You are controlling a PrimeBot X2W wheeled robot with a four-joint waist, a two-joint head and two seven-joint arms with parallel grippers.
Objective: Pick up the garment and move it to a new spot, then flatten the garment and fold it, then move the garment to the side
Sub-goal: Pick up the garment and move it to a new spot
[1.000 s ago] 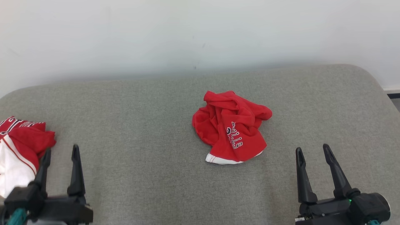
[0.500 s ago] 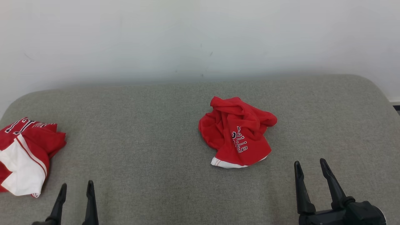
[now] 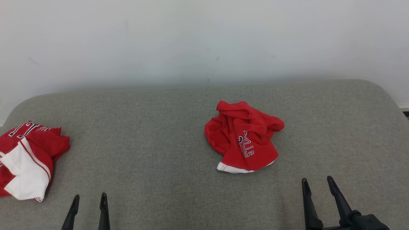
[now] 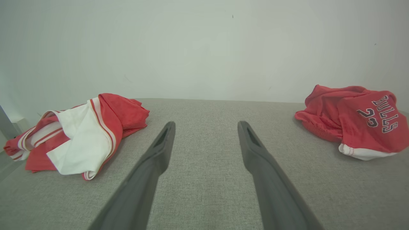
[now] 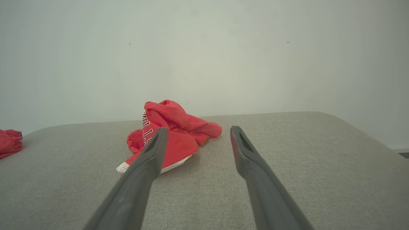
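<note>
Step in hand is the first one, the pick-up, and nothing is grasped yet. My read of the target is the red Bulls jersey, crumpled in a heap right of centre on the grey padded surface, lettering up, white hem toward the robot. At the near edge the left gripper has its jaws spread wide with nothing between them. Same for the right gripper: wide apart, empty, sitting to the right of the jersey and nearer the robot, clear of the cloth. In the right wrist view the jersey lies ahead and a bit left of the gripper's line; one finger overlaps it in the picture, but I judge no contact. The left wrist view has the jersey well off to its right, so the right arm looks like the closer one. A red-and-white garment is bunched at the far left of the surface, well apart from the jersey. It's probably one already set aside, but I can't confirm that, so leave it alone. Next move calls for the right arm to go forward and slightly left, come down on a raised fold or the exposed hem, and close on cloth only, not dig into the upholstery. The fabric looks thin and will likely drape and drag, so lift until the hem clears before carrying. The bare stretch between the two garments looks like room enough for the new spot and for flattening with both arms. Risk: pinching several layers makes spreading harder afterwards.
</note>
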